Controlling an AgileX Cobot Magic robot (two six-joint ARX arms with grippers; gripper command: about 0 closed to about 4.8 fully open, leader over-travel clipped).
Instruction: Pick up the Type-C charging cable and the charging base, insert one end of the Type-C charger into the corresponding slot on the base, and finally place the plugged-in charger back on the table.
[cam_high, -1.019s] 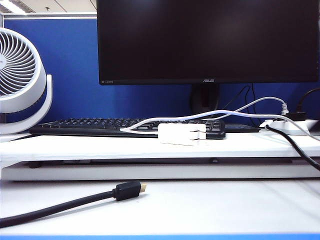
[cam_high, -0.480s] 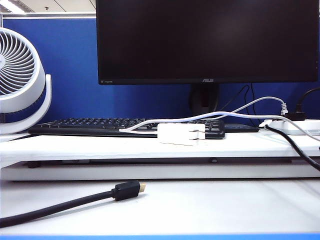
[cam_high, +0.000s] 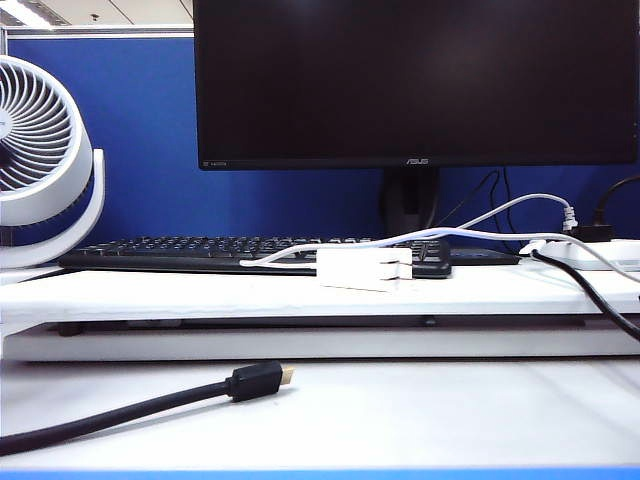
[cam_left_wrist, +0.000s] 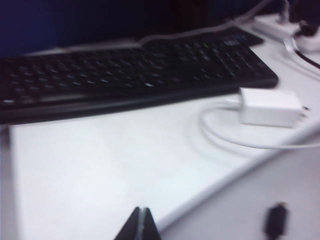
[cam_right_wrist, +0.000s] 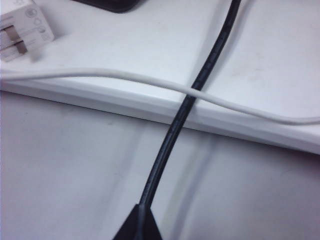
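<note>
The white charging base (cam_high: 362, 268) lies on the raised white table (cam_high: 200, 295), in front of the keyboard. The thin white Type-C charging cable (cam_high: 300, 247) arches from it over the keyboard toward the right. In the left wrist view the charging base (cam_left_wrist: 270, 106) lies flat with the cable (cam_left_wrist: 215, 132) looped beside it, its end meeting the base's short side. My left gripper (cam_left_wrist: 141, 210) is shut and empty, over the table well short of the base. My right gripper (cam_right_wrist: 141, 207) is shut and empty above the lower desk. The cable (cam_right_wrist: 125, 75) runs along the table edge, with the base (cam_right_wrist: 22, 30) close by.
A black keyboard (cam_high: 200, 250), a monitor (cam_high: 415, 80) and a white fan (cam_high: 40, 150) stand at the back. A power strip (cam_high: 590, 252) sits at the right. A thick black gold-tipped cable (cam_high: 255, 380) lies on the lower desk. Another black cable (cam_right_wrist: 185, 115) crosses the table edge.
The white cable's arch over the keyboard has sagged slightly. Nothing else differs, and neither arm shows in the exterior view.
</note>
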